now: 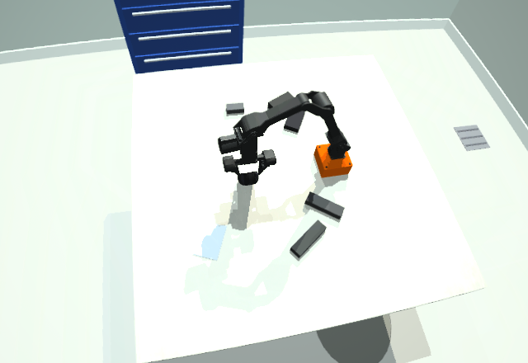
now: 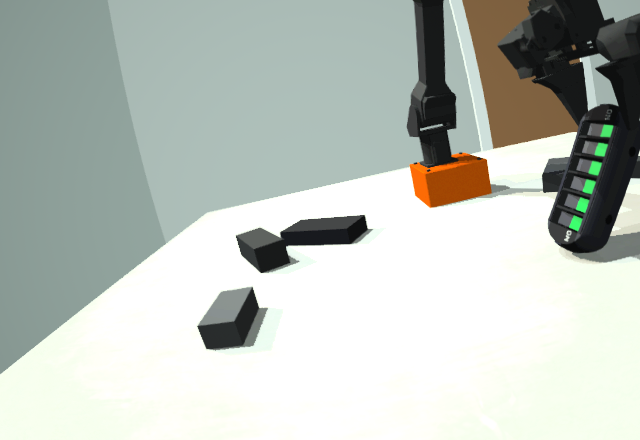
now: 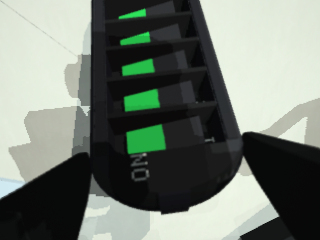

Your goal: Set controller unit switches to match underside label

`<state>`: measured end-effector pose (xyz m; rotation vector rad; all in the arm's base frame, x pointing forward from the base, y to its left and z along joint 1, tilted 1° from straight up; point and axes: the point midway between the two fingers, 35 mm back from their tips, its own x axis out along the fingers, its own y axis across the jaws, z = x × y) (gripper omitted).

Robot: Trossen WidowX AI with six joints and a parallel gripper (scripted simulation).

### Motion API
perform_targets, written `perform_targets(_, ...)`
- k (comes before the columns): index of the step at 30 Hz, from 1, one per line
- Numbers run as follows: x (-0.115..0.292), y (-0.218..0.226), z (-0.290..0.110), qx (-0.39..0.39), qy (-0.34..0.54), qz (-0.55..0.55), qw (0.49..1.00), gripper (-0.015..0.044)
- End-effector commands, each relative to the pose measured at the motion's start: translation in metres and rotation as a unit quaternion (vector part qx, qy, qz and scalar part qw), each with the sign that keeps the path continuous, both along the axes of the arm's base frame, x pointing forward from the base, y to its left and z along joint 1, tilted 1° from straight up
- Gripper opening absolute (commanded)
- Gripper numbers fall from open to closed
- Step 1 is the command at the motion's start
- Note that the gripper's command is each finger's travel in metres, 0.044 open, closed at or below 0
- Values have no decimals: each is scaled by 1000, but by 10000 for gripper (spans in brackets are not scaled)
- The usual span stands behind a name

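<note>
The end effector (image 3: 165, 165) gripped the controller unit (image 2: 590, 179) across its width, near its upper end. The unit hung below it, long axis steeply tilted, lower rounded end just above or touching the bench (image 2: 361, 321), and its switch face (image 3: 150, 100) faced sideways, not upward.

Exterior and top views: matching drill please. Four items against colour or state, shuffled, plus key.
Items:
1. controller unit
2. arm's base block
3. drawer cabinet
4. block nearest the exterior camera

States:
a. orange, on the bench under the arm
b. dark grey, lying flat on the bench by itself
c. tipped up on end, switches facing out, between the fingers of the gripper
d. blue, at the bench's far edge

Pairs: 1-c, 2-a, 3-d, 4-b
</note>
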<state>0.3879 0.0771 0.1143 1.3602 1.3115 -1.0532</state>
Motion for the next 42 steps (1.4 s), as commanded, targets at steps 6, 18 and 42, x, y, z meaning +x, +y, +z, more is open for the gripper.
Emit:
perform_targets(6, 0, -12, 2, 5, 0, -1, 1000, 336)
perform_targets(18, 0, -22, 3, 17, 0, -1, 1000, 336)
perform_targets(42, 0, -43, 5, 20, 0, 0, 1000, 336)
